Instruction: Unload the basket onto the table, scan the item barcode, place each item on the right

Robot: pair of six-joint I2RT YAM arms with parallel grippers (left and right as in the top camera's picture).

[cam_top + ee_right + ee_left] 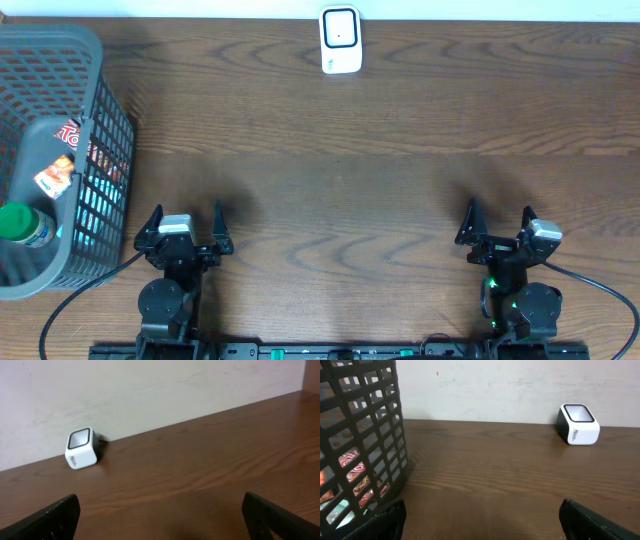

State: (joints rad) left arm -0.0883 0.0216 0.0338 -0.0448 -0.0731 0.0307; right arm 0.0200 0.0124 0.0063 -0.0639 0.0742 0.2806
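Just left of the left fingers (218, 218), in the grey mesh basket (112, 140), lie a snack packet (62, 165) and a green-capped bottle (18, 224); the white barcode scanner (340, 40) stands well ahead on the worktop (350, 170), between them and the right fingers (469, 222); both pairs spread wide, empty

White scanner (340, 40), grey mesh basket (50, 75)
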